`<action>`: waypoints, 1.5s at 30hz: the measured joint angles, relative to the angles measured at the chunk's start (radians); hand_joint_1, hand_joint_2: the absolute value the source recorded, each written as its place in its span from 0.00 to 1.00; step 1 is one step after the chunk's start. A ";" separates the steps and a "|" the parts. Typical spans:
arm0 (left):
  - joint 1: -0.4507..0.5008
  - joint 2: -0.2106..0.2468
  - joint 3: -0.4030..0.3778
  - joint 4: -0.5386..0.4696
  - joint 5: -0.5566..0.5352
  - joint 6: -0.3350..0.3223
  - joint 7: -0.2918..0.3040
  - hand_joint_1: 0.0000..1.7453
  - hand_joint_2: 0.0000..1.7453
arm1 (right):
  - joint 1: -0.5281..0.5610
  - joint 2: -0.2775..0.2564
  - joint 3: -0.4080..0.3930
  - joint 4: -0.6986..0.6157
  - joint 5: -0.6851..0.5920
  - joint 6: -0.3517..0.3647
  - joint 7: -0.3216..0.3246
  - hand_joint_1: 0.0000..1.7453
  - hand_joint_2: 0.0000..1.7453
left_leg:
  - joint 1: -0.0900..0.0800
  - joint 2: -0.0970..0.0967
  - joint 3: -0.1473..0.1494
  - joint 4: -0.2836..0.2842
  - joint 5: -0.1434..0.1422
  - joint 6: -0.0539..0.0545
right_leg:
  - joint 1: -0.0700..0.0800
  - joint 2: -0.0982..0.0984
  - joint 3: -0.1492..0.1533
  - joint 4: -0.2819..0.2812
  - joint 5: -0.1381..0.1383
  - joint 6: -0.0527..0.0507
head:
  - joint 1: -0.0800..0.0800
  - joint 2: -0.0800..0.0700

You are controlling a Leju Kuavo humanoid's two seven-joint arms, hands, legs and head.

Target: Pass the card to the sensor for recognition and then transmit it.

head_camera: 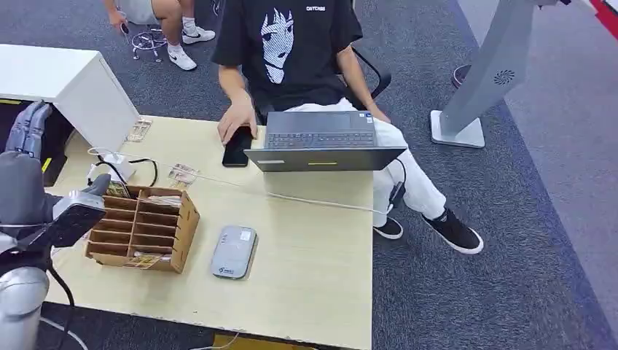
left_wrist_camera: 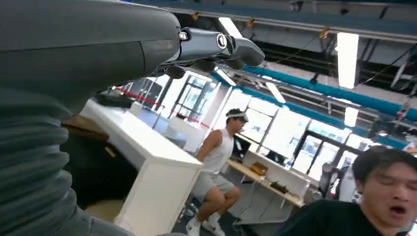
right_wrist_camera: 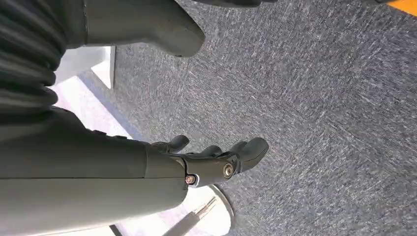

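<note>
From the head view, my left hand [head_camera: 69, 211] hovers at the near left edge of the table [head_camera: 313, 270], just beside the wooden rack [head_camera: 142, 227], fingers loose and holding nothing. The cards [head_camera: 146, 259] sit in the rack's slots, right next to my fingers; which one I am meant to take I cannot tell. The sensor [head_camera: 234, 251], a flat grey pad, lies past the rack on the side away from my hand, near but apart from it. Farther off, a person [head_camera: 291, 51] sits behind a laptop [head_camera: 321, 142] with a phone [head_camera: 237, 146] under one hand. In the left wrist view, my fingers [left_wrist_camera: 216, 44] stretch out with nothing between them, pointing up toward the room, not the rack. In the right wrist view, my right hand [right_wrist_camera: 211, 160] hangs over the carpet [right_wrist_camera: 319, 98], fingers slightly curled and apart, empty. The risks, as I judge them: thin cards packed in narrow slots could slip from my pinch or come out in twos, my hand could shove the light rack, and the cable [head_camera: 321, 200] crossing the table could snag my reach.
</note>
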 joint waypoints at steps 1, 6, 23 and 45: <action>0.000 0.009 -0.001 -0.014 0.002 -0.004 -0.001 0.00 1.00 | 0.000 0.000 0.000 0.000 0.000 0.000 0.000 0.00 1.00 | 0.000 0.000 0.000 0.000 0.000 0.000 | 0.000 0.000 0.000 0.000 0.000 0.000 | 0.000 0.000; 0.000 0.038 -0.014 -0.057 0.004 -0.005 -0.001 0.00 1.00 | 0.000 0.000 0.000 0.000 0.000 0.000 0.001 0.00 1.00 | 0.000 0.000 0.000 0.000 0.000 0.000 | 0.000 0.000 0.000 0.000 0.000 0.000 | 0.000 0.000; 0.065 0.339 -0.038 -0.087 -0.068 -0.334 0.112 0.00 1.00 | 0.002 0.000 -0.016 0.001 -0.057 -0.002 -0.013 0.00 1.00 | 0.001 0.001 -0.001 0.000 0.000 0.000 | 0.001 0.001 -0.001 0.000 0.000 0.000 | 0.000 0.000; 0.033 0.603 -0.135 -0.003 -0.019 -0.434 0.163 0.00 1.00 | 0.002 0.002 -0.022 0.004 -0.070 -0.002 -0.003 0.00 1.00 | 0.001 0.000 -0.001 0.000 0.000 0.000 | 0.001 0.000 -0.001 0.000 0.000 0.000 | 0.000 0.000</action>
